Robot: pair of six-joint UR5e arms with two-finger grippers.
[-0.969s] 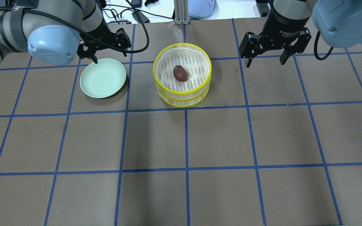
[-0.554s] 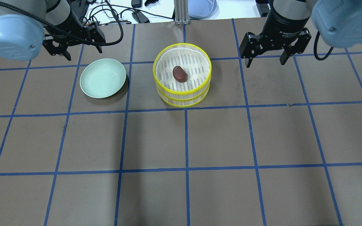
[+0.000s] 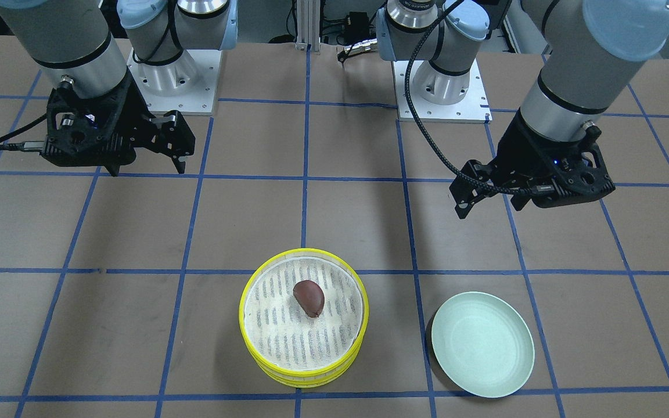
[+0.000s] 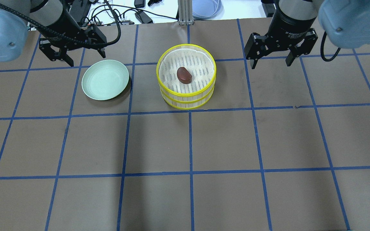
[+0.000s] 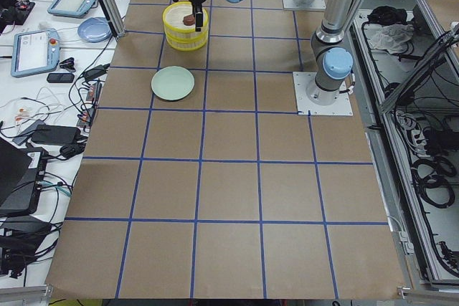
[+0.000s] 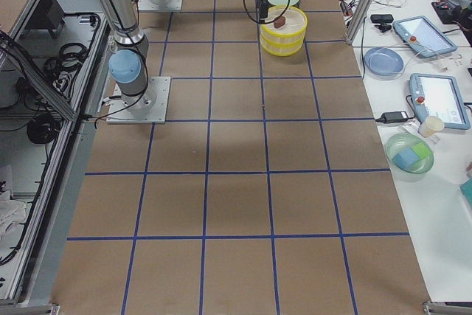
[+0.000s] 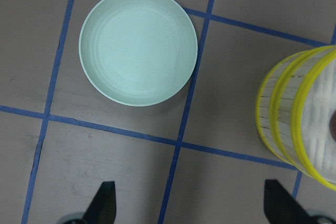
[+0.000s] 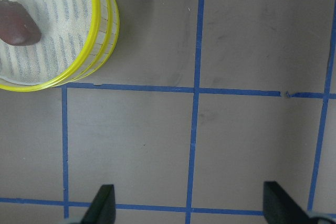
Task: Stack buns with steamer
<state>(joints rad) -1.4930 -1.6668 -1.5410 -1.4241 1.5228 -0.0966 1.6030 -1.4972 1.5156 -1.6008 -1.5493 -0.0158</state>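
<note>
Brown gridded table, stacked steamer, green plate

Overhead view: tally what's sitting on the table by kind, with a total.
Yellow-rimmed steamer trays: 2, stacked
Dark brown bun: 1, in the upper one
Pale green plate: 1, nothing on it
Total: 4 in view; the inside of the lower tray is hidden.

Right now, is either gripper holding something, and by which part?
Nothing is held. The left gripper and the right gripper are both open and empty, away from the steamer.
</note>
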